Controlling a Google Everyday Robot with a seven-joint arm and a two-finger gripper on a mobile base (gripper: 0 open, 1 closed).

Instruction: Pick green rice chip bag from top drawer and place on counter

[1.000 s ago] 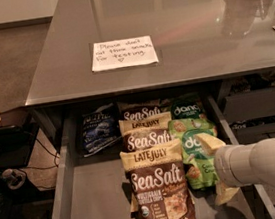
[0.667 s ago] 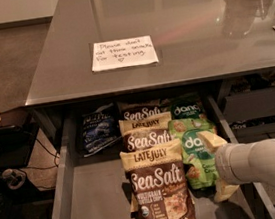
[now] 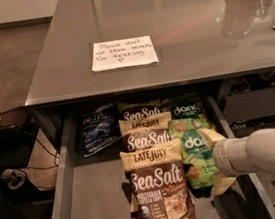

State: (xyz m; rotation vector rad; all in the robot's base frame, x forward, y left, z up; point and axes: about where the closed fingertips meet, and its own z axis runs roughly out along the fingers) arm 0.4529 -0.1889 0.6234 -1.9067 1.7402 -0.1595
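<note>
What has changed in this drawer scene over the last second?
Only the arm has shifted slightly. The gripper stays at the green rice chip bag on the right side of the top drawer, and the bag has not lifted. The brown Sea Salt bags, the note and the counter are as before.

One high camera looks steeply down over counter (image 3: 192,23) into top drawer (image 3: 96,197) (gripper (image 3: 212,162) lower right)

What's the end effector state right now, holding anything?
End effector: at the light green chip bag on the right side of the open drawer; open, holding nothing.
</note>
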